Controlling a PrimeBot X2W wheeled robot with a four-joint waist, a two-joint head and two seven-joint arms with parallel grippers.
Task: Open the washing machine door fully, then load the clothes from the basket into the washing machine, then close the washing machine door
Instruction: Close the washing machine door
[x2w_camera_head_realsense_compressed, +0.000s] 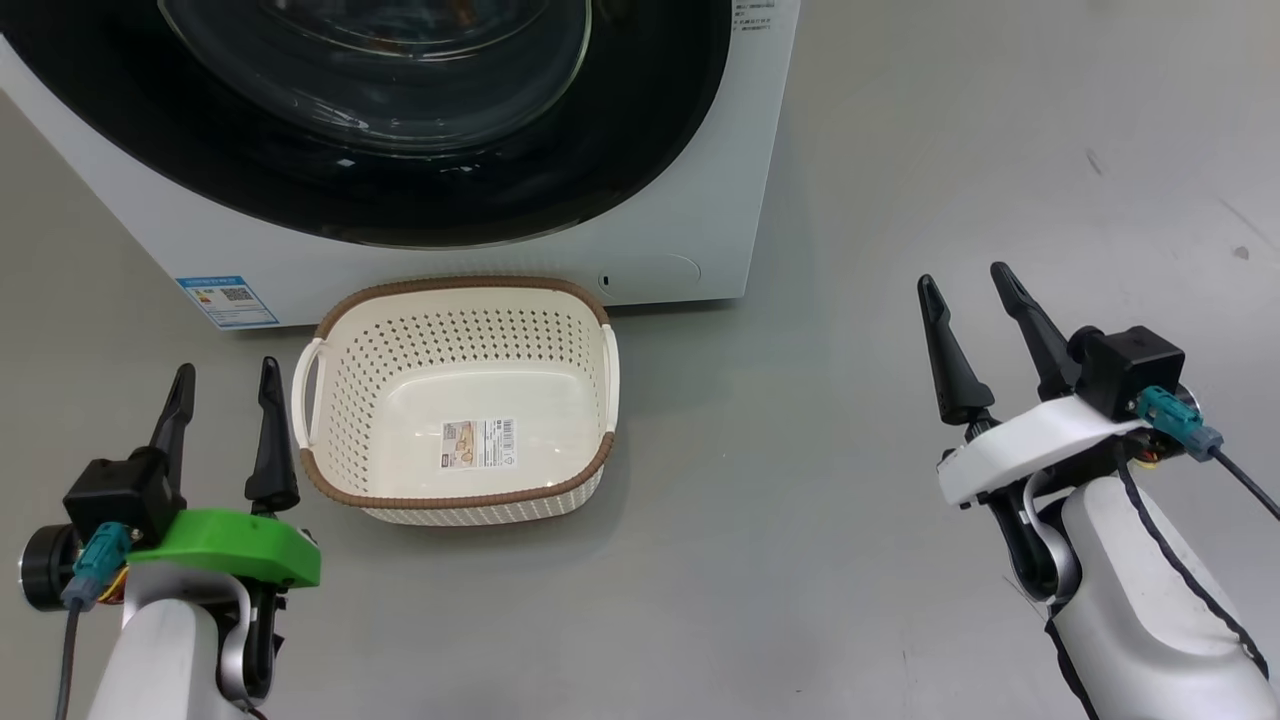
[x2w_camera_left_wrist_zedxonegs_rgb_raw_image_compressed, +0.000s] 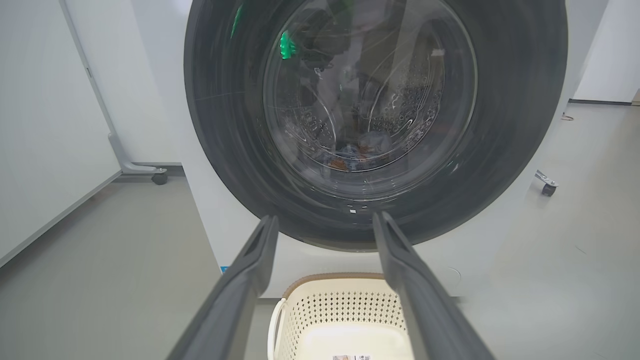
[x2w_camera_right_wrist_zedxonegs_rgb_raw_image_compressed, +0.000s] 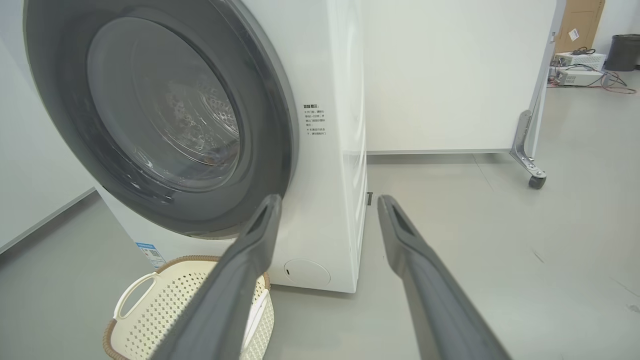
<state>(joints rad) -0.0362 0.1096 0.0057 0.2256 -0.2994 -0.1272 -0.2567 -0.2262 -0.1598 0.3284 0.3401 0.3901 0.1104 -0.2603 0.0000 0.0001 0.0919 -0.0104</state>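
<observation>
The washing machine (x2w_camera_head_realsense_compressed: 690, 150) stands at the top, white, its door (x2w_camera_head_realsense_compressed: 400, 190) shut flat against the front. Through the door's glass (x2w_camera_left_wrist_zedxonegs_rgb_raw_image_compressed: 370, 90) I see light-blue clothes (x2w_camera_left_wrist_zedxonegs_rgb_raw_image_compressed: 357, 152) with orange-brown print lying low in the steel drum. The cream basket (x2w_camera_head_realsense_compressed: 460, 400) sits on the floor in front of the machine with just a paper label on its floor. My left gripper (x2w_camera_head_realsense_compressed: 228, 385) stands open at the basket's left side, holding nothing. My right gripper (x2w_camera_head_realsense_compressed: 965, 290) is open far to the right over bare floor. The basket (x2w_camera_right_wrist_zedxonegs_rgb_raw_image_compressed: 190, 310) and door (x2w_camera_right_wrist_zedxonegs_rgb_raw_image_compressed: 165, 120) also show in the right wrist view.
A blue label sticker (x2w_camera_head_realsense_compressed: 228, 302) and a round flap (x2w_camera_head_realsense_compressed: 650, 272) mark the machine's low front. White wheeled partitions stand behind, with casters (x2w_camera_left_wrist_zedxonegs_rgb_raw_image_compressed: 160, 177) (x2w_camera_right_wrist_zedxonegs_rgb_raw_image_compressed: 537, 181). Grey floor spreads wide to the right of the basket.
</observation>
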